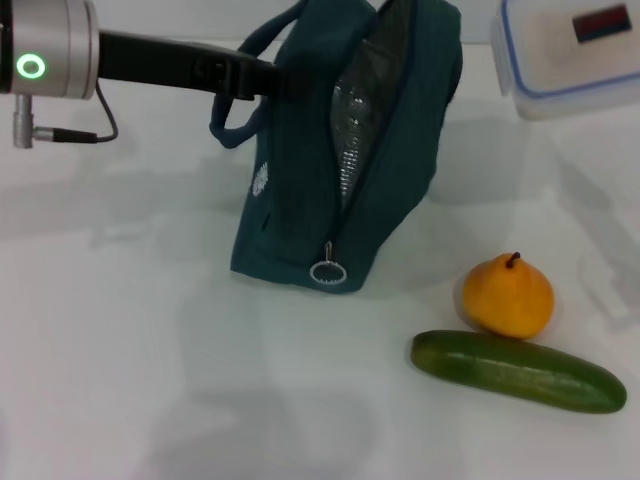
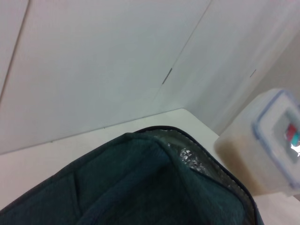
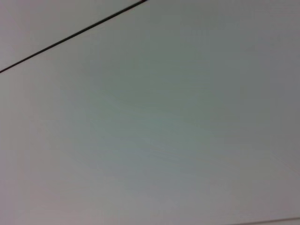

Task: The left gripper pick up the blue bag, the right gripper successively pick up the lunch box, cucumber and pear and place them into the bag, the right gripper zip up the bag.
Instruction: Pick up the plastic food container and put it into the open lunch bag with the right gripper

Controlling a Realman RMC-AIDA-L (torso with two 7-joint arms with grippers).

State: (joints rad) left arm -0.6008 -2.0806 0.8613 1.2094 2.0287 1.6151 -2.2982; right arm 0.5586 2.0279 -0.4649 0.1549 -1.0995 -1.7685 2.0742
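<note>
left gripper (image 1: pixel 268 78) reaches in from the robot's left and meets the upper edge of the blue bag (image 1: pixel 300 200), by its loop handle; it looks clamped on the fabric there, though the fingers are partly lost against the dark cloth, so that is only likely. behind it run the black arm and the silver wrist with a green ring light. the bag stands upright on the white table (image 1: pixel 130 350), its mouth open so the silver foil lining shows, and the zipper's metal ring pull (image 1: pixel 328 272) hangs at its near lower corner. the lunch box (image 1: pixel 575 55) is held up off the table to the robot's right of the bag, farther back, well apart from it, lid on. the pear (image 1: pixel 508 296) sits nearer than the bag and to the robot's right of it, with the cucumber (image 1: pixel 518 372) lying just in front of the pear, touching or almost so. no view shows the right gripper.
</note>
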